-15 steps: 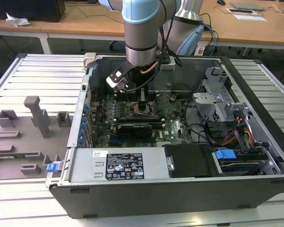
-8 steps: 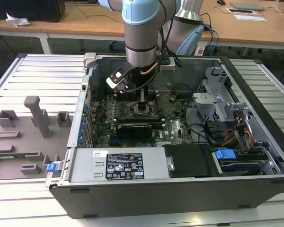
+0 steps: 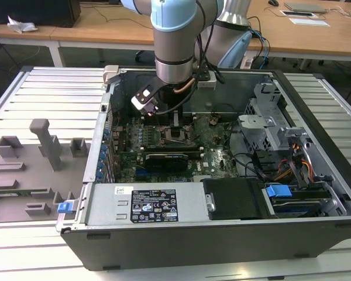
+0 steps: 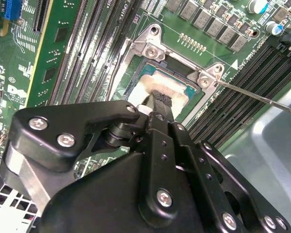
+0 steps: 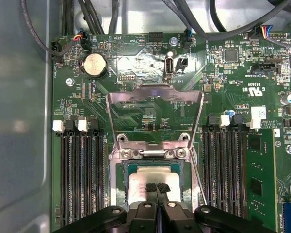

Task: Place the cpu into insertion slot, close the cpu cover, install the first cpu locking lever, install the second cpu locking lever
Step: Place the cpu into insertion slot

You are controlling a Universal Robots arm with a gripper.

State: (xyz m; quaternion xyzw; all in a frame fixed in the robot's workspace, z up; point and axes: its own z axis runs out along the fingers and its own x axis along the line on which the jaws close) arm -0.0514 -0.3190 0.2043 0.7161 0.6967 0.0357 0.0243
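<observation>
Black fingers point(image 5: 151, 189) together over cpu point(image 5: 137, 187)

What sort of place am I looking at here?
Probably a robotics lab or test bench: an open dark grey computer case sits on a slatted silver metal table, with wooden desks behind and a silver-and-blue robot arm reaching in.

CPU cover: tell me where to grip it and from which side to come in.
Likely best: grip the cover by its free end bar, opposite the hinge at the slot. It stands open, tilted back, a thin frame with a big cut-out, so pinch that bar across its thickness, coming from above on the side away from the cpu.
</observation>
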